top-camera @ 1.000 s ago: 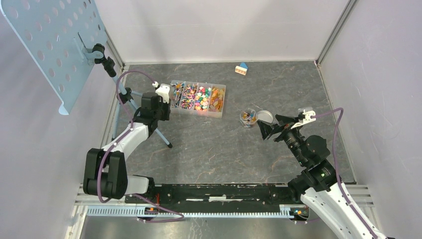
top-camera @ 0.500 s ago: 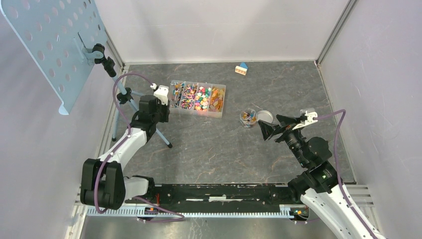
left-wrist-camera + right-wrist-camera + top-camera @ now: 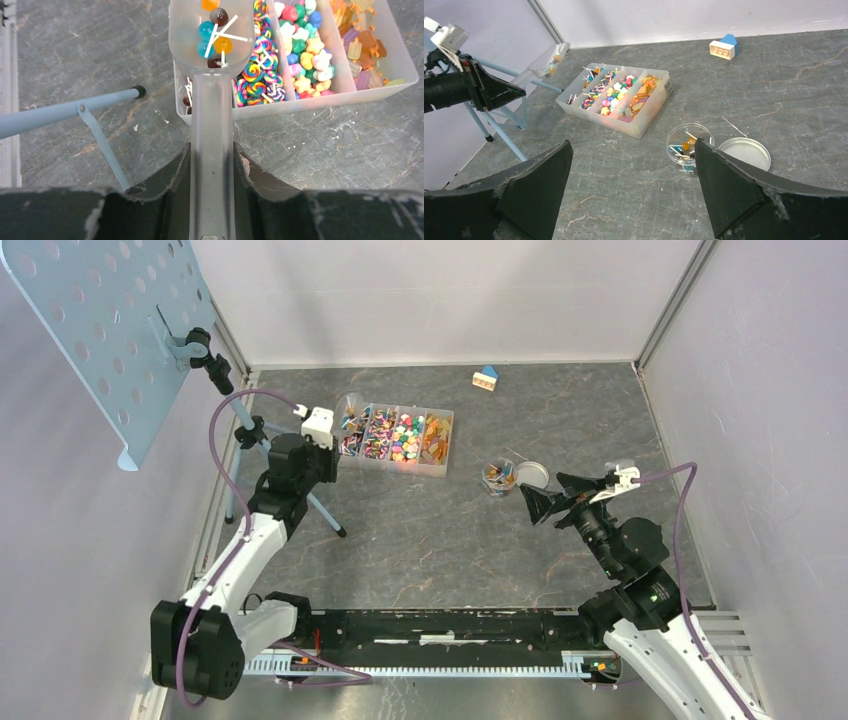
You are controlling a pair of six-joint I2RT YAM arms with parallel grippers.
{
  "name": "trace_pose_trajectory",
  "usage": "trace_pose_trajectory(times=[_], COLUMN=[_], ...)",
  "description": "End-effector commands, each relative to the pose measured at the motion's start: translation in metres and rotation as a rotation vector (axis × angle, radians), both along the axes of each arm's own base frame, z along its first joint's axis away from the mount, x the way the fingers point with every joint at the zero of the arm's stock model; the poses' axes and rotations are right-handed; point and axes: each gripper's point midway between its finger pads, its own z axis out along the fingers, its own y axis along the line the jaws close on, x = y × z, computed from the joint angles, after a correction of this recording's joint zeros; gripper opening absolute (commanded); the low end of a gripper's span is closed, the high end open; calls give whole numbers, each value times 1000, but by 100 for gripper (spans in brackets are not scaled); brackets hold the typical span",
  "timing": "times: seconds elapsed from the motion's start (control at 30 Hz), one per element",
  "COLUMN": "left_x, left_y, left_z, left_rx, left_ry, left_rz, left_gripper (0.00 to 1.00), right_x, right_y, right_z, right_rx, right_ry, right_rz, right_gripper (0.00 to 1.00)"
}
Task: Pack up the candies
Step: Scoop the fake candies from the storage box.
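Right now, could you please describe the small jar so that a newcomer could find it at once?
On the grey marbled table, look right of the divided clear candy tray. The jar is small, round and clear with a few lollipops inside, unlike the flat silver lid beside it.

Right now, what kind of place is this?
Probably a robot test booth: plain walls box in a grey table, a left arm and right arm are bolted at its edge, and a tray holds candies.
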Motion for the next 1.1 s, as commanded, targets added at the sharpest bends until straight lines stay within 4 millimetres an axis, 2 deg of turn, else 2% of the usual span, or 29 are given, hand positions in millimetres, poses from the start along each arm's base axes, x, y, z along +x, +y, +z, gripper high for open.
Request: trace_pose_trajectory(times=[0.0,0.23,0.47,0.83,1.07], left_x=[3,-6,-12,-39,-52], left_y=[1,2,-4,-27,-53], left_z=[42,55,76,113,126], left_rx=[22,32,13,-57,-108], left_ry=[-132,-152,-142,-193,-196], left_rz=[-14,-30,-60,-184,-276], left_gripper=[2,2,2,2,2], right_x=[-4,-2,-1,1,2], right_y=[-1,4,2,-10,-14], right_z=[24,24,23,24,26], right_rx=[37,34,31,23,21], right_ry=[-46,-36,-36,-8,-7], right_rz=[9,24,13,-53,-74], right_gripper=[98,98,98,98,98])
